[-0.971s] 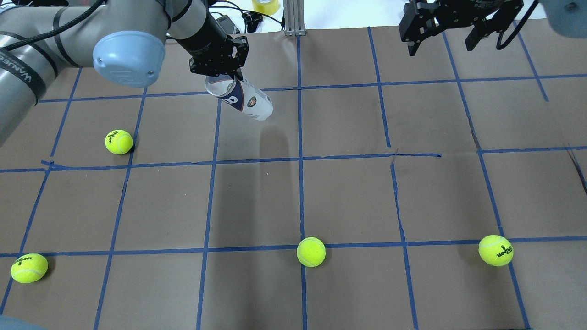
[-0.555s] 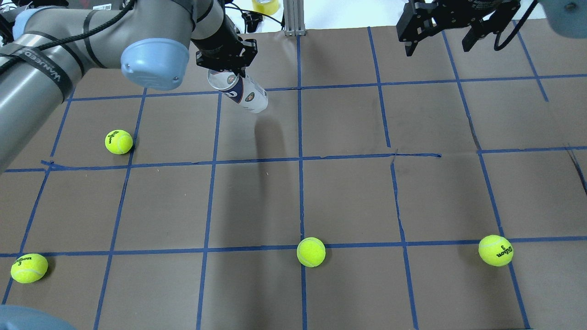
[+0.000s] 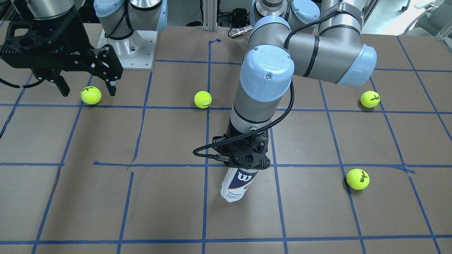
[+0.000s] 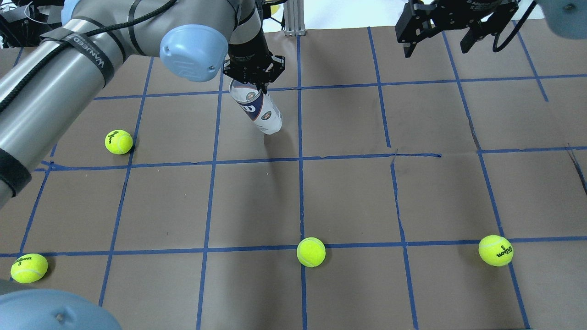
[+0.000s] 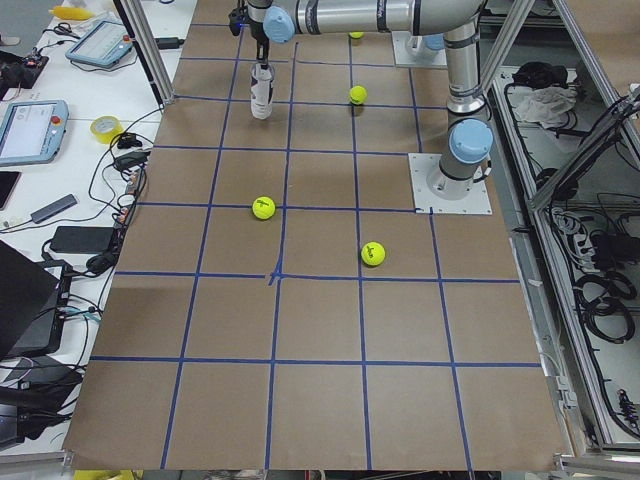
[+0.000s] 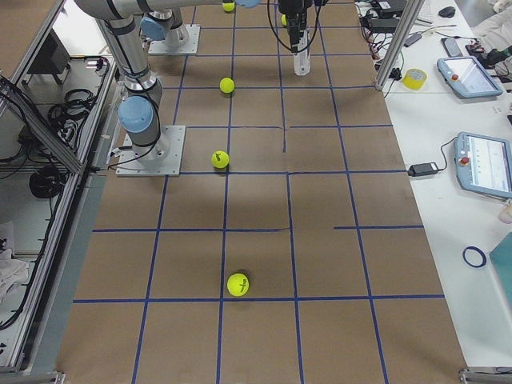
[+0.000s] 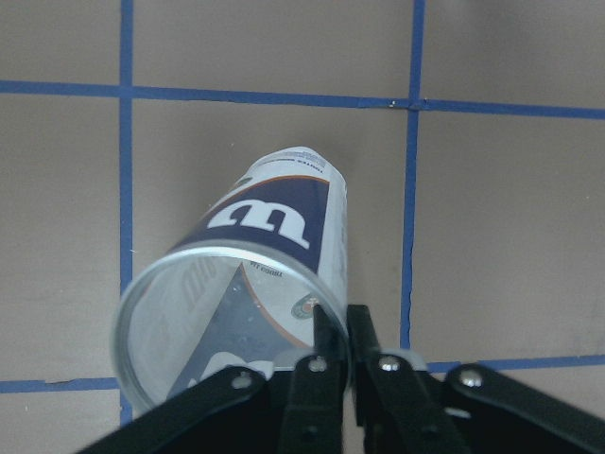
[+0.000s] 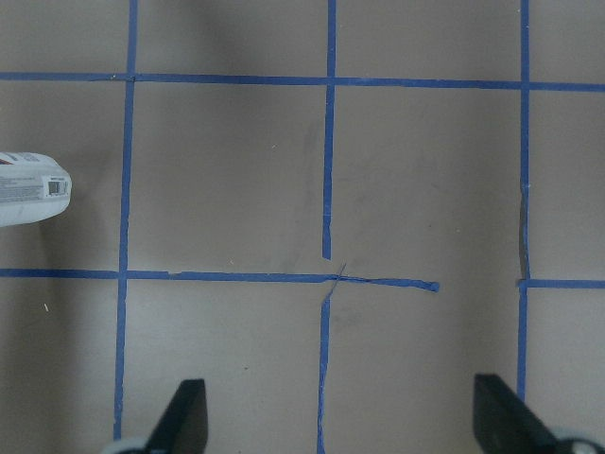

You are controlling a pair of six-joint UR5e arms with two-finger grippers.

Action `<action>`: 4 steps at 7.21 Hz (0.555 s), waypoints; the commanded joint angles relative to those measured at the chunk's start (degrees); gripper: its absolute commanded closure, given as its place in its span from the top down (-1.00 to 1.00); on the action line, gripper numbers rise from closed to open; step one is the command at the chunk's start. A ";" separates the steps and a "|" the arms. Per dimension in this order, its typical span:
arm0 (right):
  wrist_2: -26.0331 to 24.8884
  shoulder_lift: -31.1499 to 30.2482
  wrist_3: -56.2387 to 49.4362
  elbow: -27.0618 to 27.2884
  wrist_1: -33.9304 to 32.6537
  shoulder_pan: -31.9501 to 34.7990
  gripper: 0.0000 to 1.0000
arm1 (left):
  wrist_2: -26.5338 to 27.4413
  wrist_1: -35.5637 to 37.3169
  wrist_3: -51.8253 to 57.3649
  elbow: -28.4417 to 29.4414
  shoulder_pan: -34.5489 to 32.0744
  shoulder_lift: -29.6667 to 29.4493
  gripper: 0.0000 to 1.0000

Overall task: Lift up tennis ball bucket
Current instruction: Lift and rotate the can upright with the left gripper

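Tennis ball bucket [image 7: 274, 218] pinched at rim by left jaws: one finger inside open mouth, other outside wall. We see it hanging mouth-up, slightly tilted, over far-centre tabletop [image 4: 348, 197]. Bottom end sits close to own shadow, can't tell if touching. Right jaws spread wide, holding nothing, parked far right. Grab done, bucket looks to us like it's now being lowered toward the tabletop. Versus a second back: bucket less slanted, left arm swung further in, tennis balls [image 4: 311, 251] unmoved.

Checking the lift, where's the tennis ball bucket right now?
Overhead view, far left-centre: tennis ball bucket held tilted, left gripper pinching its rim.
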 commanded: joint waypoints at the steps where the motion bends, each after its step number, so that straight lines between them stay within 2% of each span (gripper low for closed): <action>1: -0.14 0.03 0.02 0.15 0.12 0.00 1.00 | 2.57 -2.09 -4.71 3.03 -3.97 -2.39 -1.00; 2: -0.06 0.03 -0.07 0.15 0.04 0.00 1.00 | 7.62 -1.99 -4.65 3.30 -5.13 -3.01 -1.00; 3: -0.06 -0.06 0.02 0.24 0.12 0.00 1.00 | 10.45 0.45 -5.26 3.56 -5.23 -3.28 -1.00; 4: 0.03 -0.06 0.02 0.41 0.04 0.00 1.00 | 10.65 0.99 -5.70 3.48 -5.23 -3.63 -1.00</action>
